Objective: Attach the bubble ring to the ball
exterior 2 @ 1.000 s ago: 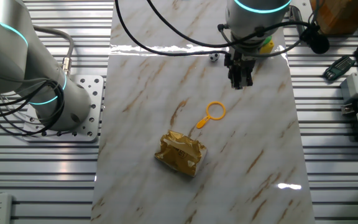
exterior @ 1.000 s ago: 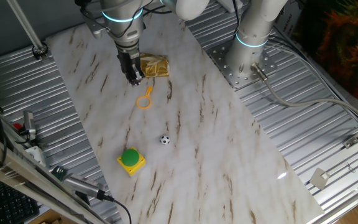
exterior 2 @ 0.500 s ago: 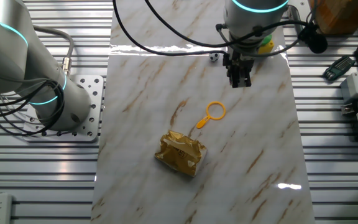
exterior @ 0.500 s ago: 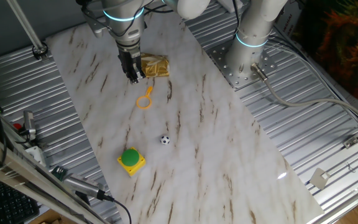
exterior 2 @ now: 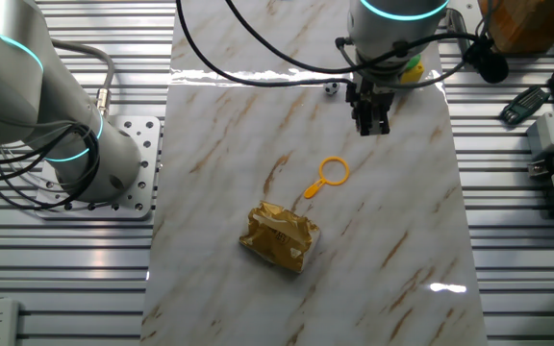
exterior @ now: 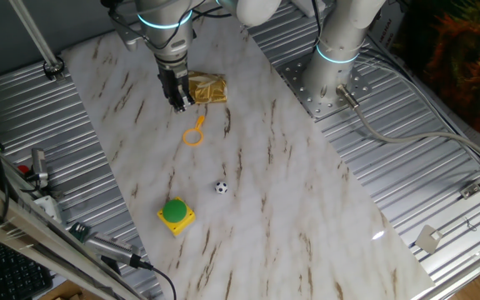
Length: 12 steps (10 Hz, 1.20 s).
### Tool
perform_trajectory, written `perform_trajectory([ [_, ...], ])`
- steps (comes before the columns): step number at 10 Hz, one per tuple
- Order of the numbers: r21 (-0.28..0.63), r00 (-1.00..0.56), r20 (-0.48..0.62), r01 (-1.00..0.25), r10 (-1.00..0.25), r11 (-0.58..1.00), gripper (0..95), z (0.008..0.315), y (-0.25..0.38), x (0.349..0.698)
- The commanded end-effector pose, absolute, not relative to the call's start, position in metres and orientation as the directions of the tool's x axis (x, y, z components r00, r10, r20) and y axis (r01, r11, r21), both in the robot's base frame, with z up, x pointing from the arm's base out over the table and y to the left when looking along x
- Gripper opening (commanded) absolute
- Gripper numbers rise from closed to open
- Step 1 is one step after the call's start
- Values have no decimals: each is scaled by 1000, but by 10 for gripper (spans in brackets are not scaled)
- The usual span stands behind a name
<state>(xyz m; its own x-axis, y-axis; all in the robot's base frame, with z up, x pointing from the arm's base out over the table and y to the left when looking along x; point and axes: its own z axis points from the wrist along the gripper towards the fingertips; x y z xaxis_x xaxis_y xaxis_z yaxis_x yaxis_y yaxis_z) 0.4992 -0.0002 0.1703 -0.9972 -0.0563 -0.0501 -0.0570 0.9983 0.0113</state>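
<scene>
Your claw (exterior: 181, 105) hangs above the counter (exterior: 290, 192), fingers pointing down, holding nothing. The fingers look pressed close together, but neither view resolves the gap well, so I can't tell for sure whether it's spread or closed.

The ring (exterior: 193, 133) lies flat on the counter, near the claw and apart from it, on the side toward the wrapper. Its handle points away from the claw and toward the wrapper (exterior: 206, 88), loop on the near end. The wrapper sits just beyond the handle, not touching the ring as far as I can see.

The ball (exterior: 221, 187) is well away from the ring, out on the loop's side. The green button (exterior: 175, 212) sits near the ball, apart from it.

My read: you're in the reach-for-the-ring step. Nothing is grasped, ring and ball are well apart.

Next move calls for:
- shift over the handle, not the loop
- open wide enough to straddle it, then descend to the counter
- pinch across the handle's short axis
- keep clear of the wrapper
</scene>
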Motion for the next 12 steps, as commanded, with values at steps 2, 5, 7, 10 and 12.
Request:
perform_trajectory([
  [2,8,-997,-48,-57,-57,998,0,171,0,500],
  [5,8,-997,-44,-59,-58,998,0,171,1,500],
  [7,12,-997,-51,-56,-56,998,0,172,1,500],
  [10,11,-997,-52,-56,-55,998,0,171,0,501],
  [12,14,-997,-51,-54,-53,998,0,171,1,501],
])
